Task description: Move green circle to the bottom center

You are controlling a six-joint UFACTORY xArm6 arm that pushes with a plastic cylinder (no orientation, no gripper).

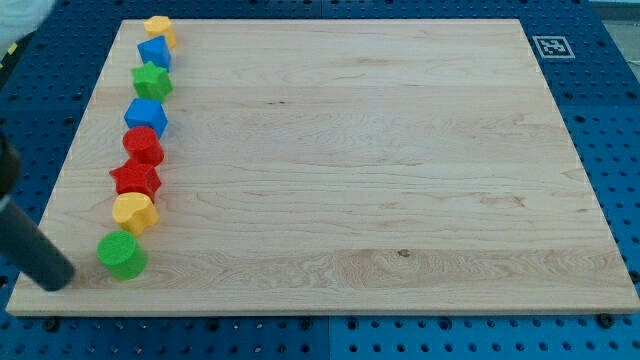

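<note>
The green circle (122,255) lies on the wooden board (350,170) at the view's lower left, at the bottom end of a column of blocks. My tip (60,278) is the end of a dark rod coming in from the view's left edge. It rests on the board just left of and slightly below the green circle, with a small gap between them.
Above the green circle runs a column of blocks up the board's left side: a yellow block (134,212), a red star (135,179), a red block (143,145), a blue block (146,116), a green star (152,80), a blue block (155,53), a yellow block (159,30). A marker tag (551,46) sits at the top right.
</note>
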